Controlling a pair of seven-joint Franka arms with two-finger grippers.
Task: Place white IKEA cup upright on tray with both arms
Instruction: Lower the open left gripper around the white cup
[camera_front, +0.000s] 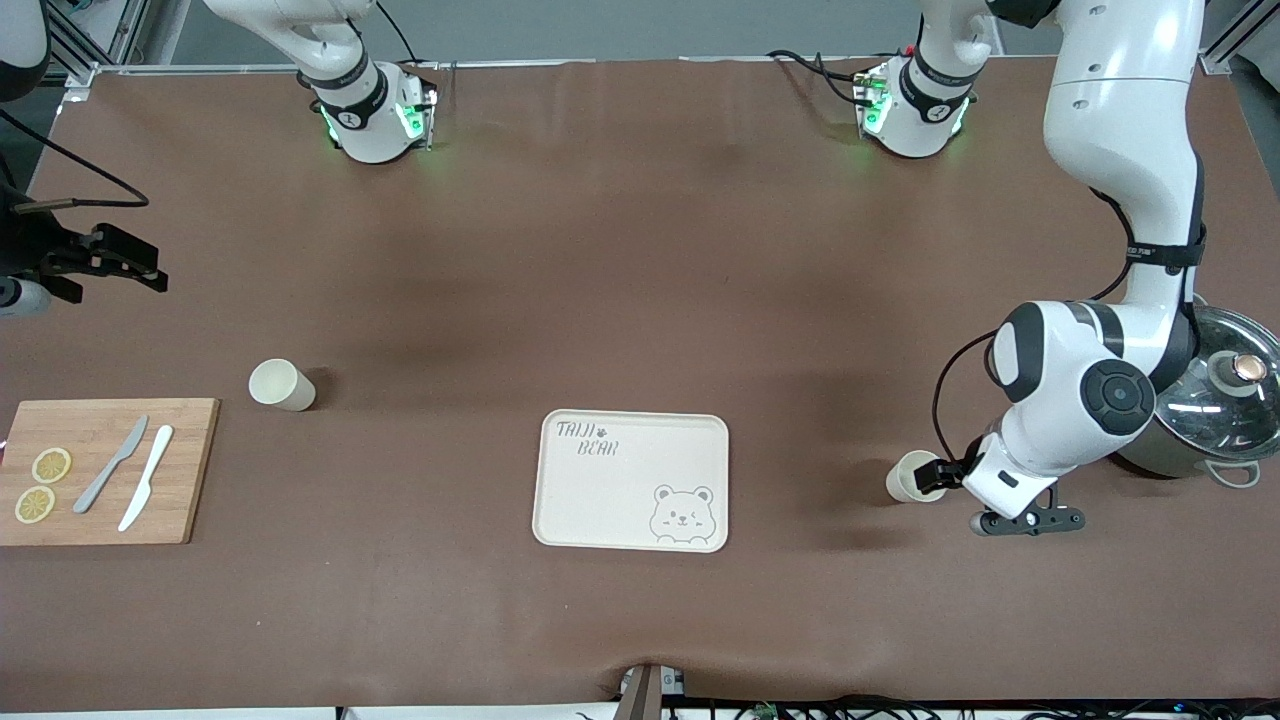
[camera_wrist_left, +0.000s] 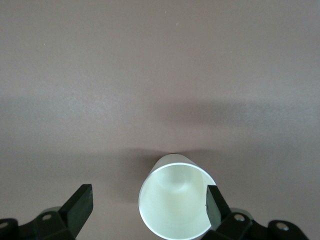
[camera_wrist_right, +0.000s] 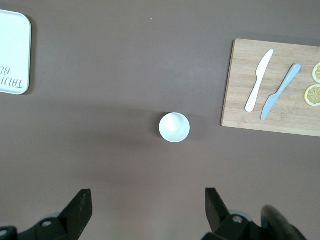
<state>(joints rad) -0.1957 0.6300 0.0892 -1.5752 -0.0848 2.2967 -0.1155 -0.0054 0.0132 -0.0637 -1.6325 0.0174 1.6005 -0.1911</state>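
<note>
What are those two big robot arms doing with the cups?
The left gripper is a little above the table with its jaws open around a white cup near the left arm's end, one finger inside the rim; it has not closed yet. The right gripper hangs open high over the other cup, which stands beside the wooden cutting board. The tray in the middle has no cup on it yet.
</note>
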